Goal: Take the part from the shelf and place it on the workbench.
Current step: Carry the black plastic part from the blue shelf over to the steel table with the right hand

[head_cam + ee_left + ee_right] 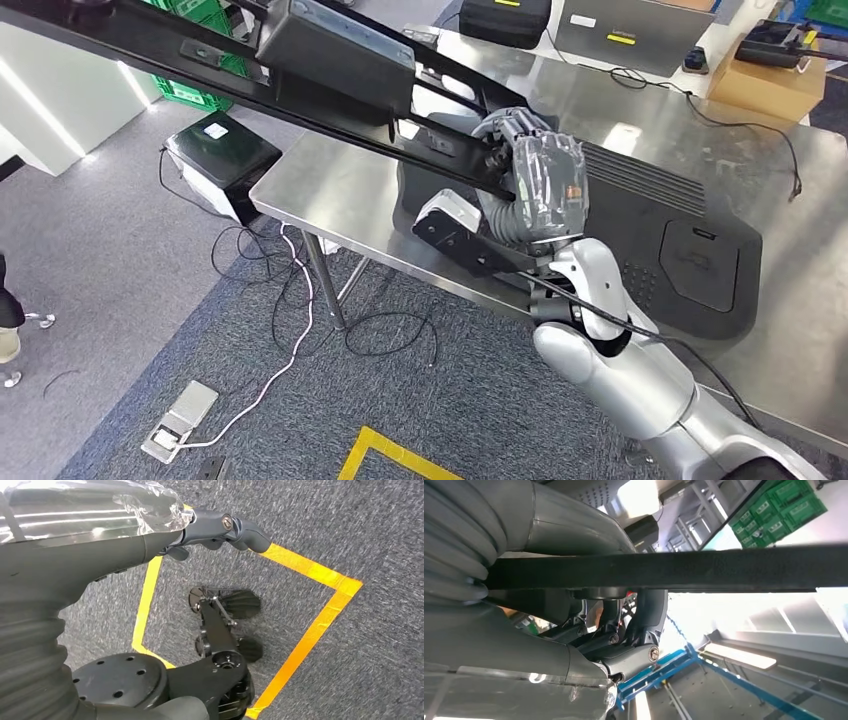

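part off shelf, gripped by right hand, above counter at 12 o'clock; placing remains. left hand empty, fingers curled.

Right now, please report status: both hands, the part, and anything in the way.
Right hand grips long black part, held above workbench. Left hand hangs over floor, holds nothing, fingers curled. Black moulded panel lies on the bench beneath.
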### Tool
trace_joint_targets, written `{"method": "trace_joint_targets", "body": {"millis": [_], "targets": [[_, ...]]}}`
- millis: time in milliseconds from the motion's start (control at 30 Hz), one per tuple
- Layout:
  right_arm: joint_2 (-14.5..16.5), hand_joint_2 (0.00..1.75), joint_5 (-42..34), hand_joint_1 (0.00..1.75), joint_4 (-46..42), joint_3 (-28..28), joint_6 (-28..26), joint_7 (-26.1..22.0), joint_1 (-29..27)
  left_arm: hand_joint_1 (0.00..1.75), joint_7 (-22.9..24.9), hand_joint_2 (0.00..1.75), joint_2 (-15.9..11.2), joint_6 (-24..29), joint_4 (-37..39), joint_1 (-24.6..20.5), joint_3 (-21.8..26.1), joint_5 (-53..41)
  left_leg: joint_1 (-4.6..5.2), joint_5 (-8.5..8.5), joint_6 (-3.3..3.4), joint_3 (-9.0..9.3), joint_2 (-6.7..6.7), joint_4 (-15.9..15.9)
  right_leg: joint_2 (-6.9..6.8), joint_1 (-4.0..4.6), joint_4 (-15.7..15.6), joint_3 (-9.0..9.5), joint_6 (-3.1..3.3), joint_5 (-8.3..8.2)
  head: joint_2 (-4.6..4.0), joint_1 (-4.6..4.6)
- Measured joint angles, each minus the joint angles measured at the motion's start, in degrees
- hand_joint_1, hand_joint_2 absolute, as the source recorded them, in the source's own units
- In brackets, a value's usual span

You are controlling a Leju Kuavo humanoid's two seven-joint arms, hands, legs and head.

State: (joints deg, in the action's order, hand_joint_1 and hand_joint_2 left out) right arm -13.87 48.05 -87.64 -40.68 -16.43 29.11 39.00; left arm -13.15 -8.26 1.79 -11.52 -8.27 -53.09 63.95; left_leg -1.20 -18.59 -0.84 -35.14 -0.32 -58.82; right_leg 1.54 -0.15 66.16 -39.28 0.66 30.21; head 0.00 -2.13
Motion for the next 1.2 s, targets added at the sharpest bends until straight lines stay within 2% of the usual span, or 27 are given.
{"method": "trace_joint_targets", "body": {"millis": [67, 100, 133, 167, 233, 267, 300, 367, 433, 500, 567, 600, 633, 667, 733, 800, 833, 900, 967, 1033, 1067, 1100, 1133, 1167, 1200], "targets": [[0.01, 1.75, -0.02, 1.75, 0.17, -0.08, -0.02, 0.01, -0.13, 0.00, 0.02, 1.75, 0.00, 0.00, 0.00, 0.03, 0.00, -0.03, 0.10, -0.02, 0.16, -0.02, 0.66, 0.00, -0.83, -0.17, 7.45, -3.38, -0.33, 3.13, 0.00, -0.51], [0.01, 1.75, -0.03, 1.75, 0.28, -0.13, -0.02, 0.02, -0.22, 0.00, 0.04, 1.75, 0.00, 0.00, 0.00, 0.04, 0.00, -0.07, 0.12, -0.04, 0.17, -0.01, 1.01, -0.01, -0.96, -0.25, 9.32, -4.25, -0.41, 3.43, 0.00, -0.68], [0.01, 1.75, -0.04, 1.75, 0.39, -0.18, -0.03, 0.03, -0.28, 0.00, 0.07, 1.75, 0.00, 0.00, 0.00, 0.03, 0.00, -0.10, 0.13, -0.06, 0.16, 0.02, 1.35, -0.02, -1.07, -0.31, 9.02, -4.09, -0.42, 2.68, 0.00, -0.92], [-0.01, 1.75, -0.04, 1.75, 0.47, -0.21, -0.03, 0.04, -0.31, 0.00, 0.08, 1.75, 0.01, 0.00, 0.00, 0.01, 0.00, -0.14, 0.13, -0.11, 0.11, 0.09, 1.65, -0.02, -1.31, -0.32, 6.33, -2.77, -0.36, 0.99, 0.00, -1.26], [-0.02, 1.75, -0.02, 1.75, 0.55, -0.21, -0.04, 0.04, -0.27, 0.00, 0.10, 1.75, 0.04, 0.00, 0.00, -0.02, 0.00, -0.19, 0.25, -0.29, -0.19, 0.27, 2.25, -0.07, -2.65, -0.03, -2.00, 1.29, 0.05, -2.49, 0.00, -2.00], [0.01, 1.75, 0.01, 1.75, 0.55, -0.23, -0.05, 0.04, -0.24, 0.00, 0.10, 1.75, 0.05, 0.00, 0.00, -0.04, 0.00, -0.19, 0.34, -0.38, -0.42, 0.32, 2.51, -0.12, -3.20, 0.19, -5.06, 2.71, 0.35, -3.46, 0.00, -2.20], [0.03, 1.75, 0.04, 1.75, 0.56, -0.26, -0.05, 0.04, -0.21, 0.00, 0.10, 1.75, 0.07, 0.00, 0.00, -0.05, 0.00, -0.21, 0.44, -0.45, -0.70, 0.36, 2.78, -0.17, -3.48, 0.42, -6.65, 3.38, 0.63, -3.73, 0.00, -2.21], [0.05, 1.75, 0.07, 1.75, 0.62, -0.32, -0.05, 0.10, -0.18, 0.00, 0.10, 1.75, 0.07, 0.00, 0.00, -0.09, 0.00, -0.28, 0.49, -0.51, -1.29, 0.51, 3.36, -0.13, -2.82, 0.60, -7.02, 3.35, 1.16, -3.72, 0.00, -1.94], [0.08, 1.75, 0.09, 1.75, 0.70, -0.33, -0.04, 0.19, -0.10, 0.00, 0.10, 1.75, 0.07, 0.00, -0.01, -0.16, -0.01, -0.36, 0.33, -1.39, -1.94, 0.49, 3.12, -1.00, -2.15, 0.38, -7.41, 3.56, 1.69, -3.97, 0.00, -1.68], [0.26, 1.75, 0.10, 1.75, 0.83, -0.42, -0.03, 0.20, 0.09, 0.00, 0.10, 1.75, 0.07, 0.00, -0.01, -0.23, -0.02, -0.38, 0.16, -4.26, -2.39, -1.29, 1.86, -5.50, -1.61, 0.15, -7.73, 3.78, 2.19, -4.21, 0.00, -0.98], [0.38, 1.75, 0.10, 1.75, 1.03, -0.63, -0.03, 0.20, 0.11, 0.00, 0.10, 1.75, 0.07, 0.00, -0.01, -0.15, -0.02, -0.39, 0.15, -7.56, -2.59, -4.71, 1.06, -12.83, -0.88, 0.25, -7.65, 3.75, 2.44, -4.22, 0.00, 0.01], [0.38, 1.75, 0.10, 1.75, 1.12, -0.73, -0.02, 0.20, 0.03, 0.00, 0.10, 1.75, 0.07, 0.00, -0.01, -0.06, -0.02, -0.39, 0.15, -8.17, -2.61, -5.95, 0.94, -15.37, -0.45, 0.31, -7.58, 3.74, 2.48, -4.21, 0.00, 0.40], [0.38, 1.75, 0.10, 1.75, 1.20, -0.80, -0.02, 0.20, -0.05, 0.00, 0.10, 1.75, 0.07, 0.00, -0.01, 0.00, -0.02, -0.39, 0.15, -7.65, -2.57, -6.26, 0.87, -15.87, 0.02, 0.35, -7.47, 3.72, 2.48, -4.19, 0.00, 0.71], [0.39, 1.75, 0.10, 1.75, 1.26, -0.82, -0.01, 0.20, -0.10, 0.00, 0.10, 1.75, 0.06, 0.00, 0.00, 0.03, -0.02, -0.39, 0.15, -6.15, -2.47, -5.52, 0.77, -14.15, 0.49, 0.36, -7.36, 3.72, 2.47, -4.17, 0.00, 1.00], [0.46, 1.75, 0.11, 1.75, 1.31, -0.83, -0.01, 0.20, -0.09, 0.00, 0.10, 1.75, 0.03, 0.00, 0.00, 0.00, -0.02, -0.39, 0.08, -2.40, -2.13, -2.25, -0.23, -6.86, 1.38, 0.36, -7.15, 3.67, 2.36, -4.11, 0.00, 1.57], [0.62, 1.75, 0.11, 1.75, 1.36, -0.84, -0.01, 0.20, -0.02, 0.00, 0.10, 1.75, 0.01, 0.00, 0.00, -0.04, -0.02, -0.37, 0.07, -0.75, -1.78, -0.14, -1.48, -1.61, 2.18, 0.37, -6.87, 3.36, 2.00, -4.08, 0.00, 1.98], [0.68, 1.75, 0.11, 1.75, 1.40, -0.85, -0.01, 0.20, 0.01, 0.00, 0.10, 1.75, 0.00, 0.00, 0.00, -0.05, -0.02, -0.36, 0.17, -0.78, -1.58, 0.08, -1.79, -0.79, 2.50, 0.31, -6.83, 3.18, 1.73, -4.12, 0.00, 2.09], [0.78, 1.75, 0.11, 1.75, 1.49, -0.86, -0.03, 0.18, 0.06, 0.00, 0.10, 1.75, 0.03, 0.00, -0.01, -0.08, -0.02, -0.35, 0.23, -0.51, -0.98, 0.17, -1.17, -0.33, 2.83, 0.15, -6.84, 2.96, 1.07, -4.19, 0.00, 2.16], [0.78, 1.75, 0.10, 1.75, 1.68, -0.84, -0.04, 0.12, 0.26, 0.00, 0.10, 1.75, 0.07, 0.00, -0.02, -0.16, -0.02, -0.33, 0.08, -0.15, -0.28, 0.35, -0.46, 0.17, 1.44, 0.14, -5.03, 2.17, 0.49, -2.84, 0.00, 1.92], [0.79, 1.75, 0.09, 1.75, 2.00, -0.84, -0.05, 0.03, 0.50, 0.00, 0.10, 1.75, 0.09, 0.00, -0.02, -0.13, -0.02, -0.33, 0.04, -0.01, 0.09, 0.38, 0.27, 0.37, -0.44, -0.01, 1.16, -0.59, 0.07, 0.60, 0.00, 1.36], [0.80, 1.75, 0.07, 1.75, 2.22, -0.86, -0.05, 0.00, 0.53, 0.00, 0.10, 1.75, 0.09, 0.00, -0.02, -0.08, -0.02, -0.33, 0.05, -0.01, 0.15, 0.34, 0.64, 0.36, -0.82, -0.18, 5.14, -2.42, -0.09, 2.33, 0.00, 1.13], [0.81, 1.75, 0.03, 1.75, 2.46, -0.87, -0.06, -0.01, 0.50, 0.00, 0.10, 1.75, 0.09, 0.00, -0.02, -0.04, -0.02, -0.33, 0.05, -0.03, 0.15, 0.32, 1.00, 0.35, -0.95, -0.35, 8.11, -3.81, -0.24, 3.24, 0.00, 1.00], [0.82, 1.75, -0.01, 1.75, 2.72, -0.89, -0.08, -0.02, 0.47, 0.00, 0.10, 1.75, 0.09, 0.00, -0.02, -0.03, -0.02, -0.34, 0.04, -0.05, 0.13, 0.32, 1.35, 0.34, -1.04, -0.50, 9.30, -4.35, -0.35, 3.13, 0.00, 0.87], [0.82, 1.75, -0.04, 1.75, 2.99, -0.89, -0.09, -0.04, 0.49, 0.00, 0.10, 1.75, 0.09, 0.00, -0.02, -0.04, -0.02, -0.35, 0.02, -0.09, 0.06, 0.36, 1.66, 0.32, -1.21, -0.61, 8.02, -3.70, -0.41, 1.92, 0.00, 0.69], [0.83, 1.75, -0.05, 1.75, 3.23, -0.88, -0.11, -0.06, 0.53, 0.00, 0.10, 1.75, 0.09, 0.00, -0.02, -0.04, -0.02, -0.35, -0.01, -0.17, -0.06, 0.47, 1.97, 0.29, -1.57, -0.68, 4.68, -2.02, -0.40, -0.01, 0.00, 0.44]]}}
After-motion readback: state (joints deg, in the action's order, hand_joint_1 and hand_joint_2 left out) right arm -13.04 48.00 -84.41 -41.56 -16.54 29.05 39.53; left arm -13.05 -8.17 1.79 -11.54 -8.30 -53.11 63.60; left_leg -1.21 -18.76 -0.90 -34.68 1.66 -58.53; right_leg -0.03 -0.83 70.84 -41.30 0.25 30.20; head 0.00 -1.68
